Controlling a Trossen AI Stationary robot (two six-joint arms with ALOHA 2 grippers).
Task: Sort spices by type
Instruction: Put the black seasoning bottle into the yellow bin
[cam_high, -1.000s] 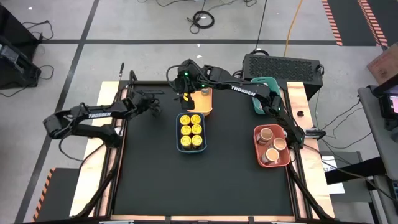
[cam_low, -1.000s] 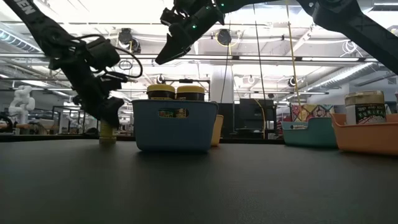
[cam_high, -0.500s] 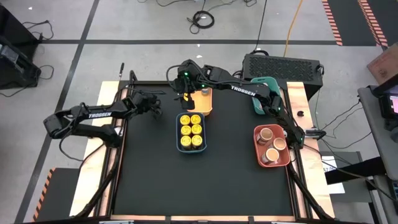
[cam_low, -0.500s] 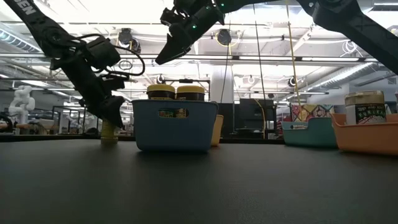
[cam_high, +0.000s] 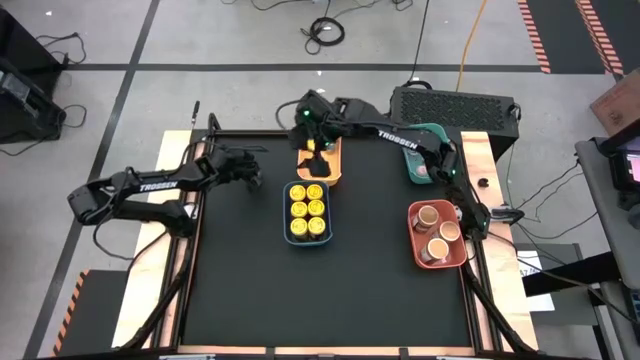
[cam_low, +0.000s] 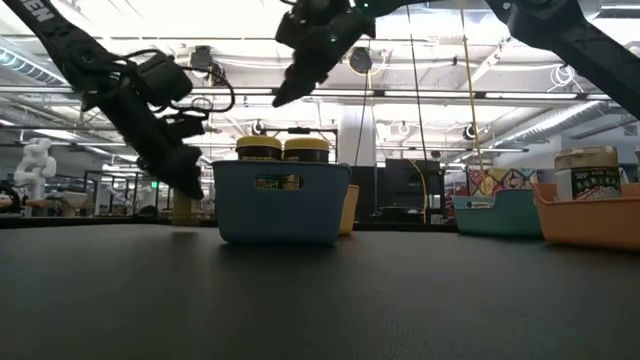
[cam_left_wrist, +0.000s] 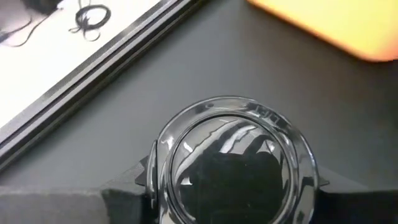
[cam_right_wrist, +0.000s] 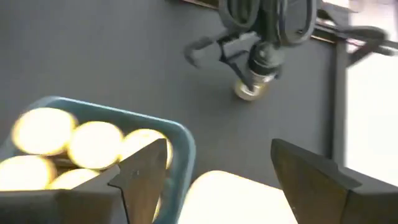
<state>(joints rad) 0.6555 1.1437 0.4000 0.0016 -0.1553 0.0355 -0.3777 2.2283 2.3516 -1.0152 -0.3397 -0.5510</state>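
Note:
A small spice jar with a dark glossy lid (cam_left_wrist: 233, 165) stands on the black table at the far left, left of the blue tray (cam_high: 307, 241). My left gripper (cam_high: 251, 174) slants down onto it and is shut on it; in the low view its fingers (cam_low: 190, 185) cover most of the jar. My right gripper (cam_high: 313, 140) hangs open and empty high above the orange tray (cam_high: 330, 170), its fingers wide apart in the right wrist view (cam_right_wrist: 217, 180). That view also shows the jar (cam_right_wrist: 250, 91) under the left gripper. My left gripper pinches the jar between its two fingers, one on each side of the lid and upper wall (cam_left_wrist: 160, 180). The fingers come slanting down from the table's left. The jar stands upright with its bottom on the table.
The blue tray holds several yellow-lidded jars (cam_high: 307, 208). A red tray (cam_high: 413, 240) with peach-topped tubs sits at the right, and a green tray (cam_high: 415, 165) lies at the far right. The table's raised frame rail (cam_left_wrist: 93, 65) runs close behind the jar.
My left gripper has tipped and swung its fingers down a little toward the blue tray, and the jar still shows below them. My right gripper has moved toward the table's right, from beside the orange tray's left end to above it.

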